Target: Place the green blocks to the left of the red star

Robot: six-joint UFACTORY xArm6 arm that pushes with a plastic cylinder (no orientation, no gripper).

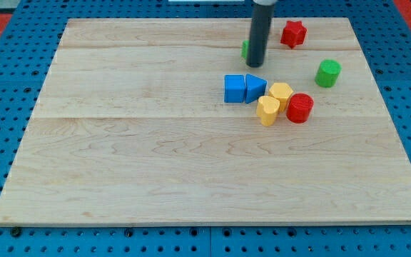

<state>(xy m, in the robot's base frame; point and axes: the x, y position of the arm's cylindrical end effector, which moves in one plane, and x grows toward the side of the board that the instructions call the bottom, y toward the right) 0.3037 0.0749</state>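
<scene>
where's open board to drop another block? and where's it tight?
Free: the whole view's left half and the wide strip along the view's bottom, below the yellow heart.

Tight: upper right, where my tip sits against a mostly hidden green block, near the red star, green cylinder, blue cube and red cylinder.

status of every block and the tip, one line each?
red star: view's top, apart from others
green block: mostly hidden behind rod, left of star
green cylinder: alone, right of and below star
blue cube: touching blue triangle
yellow blocks: touching
red cylinder: beside yellows
my tip: at hidden green block
</scene>
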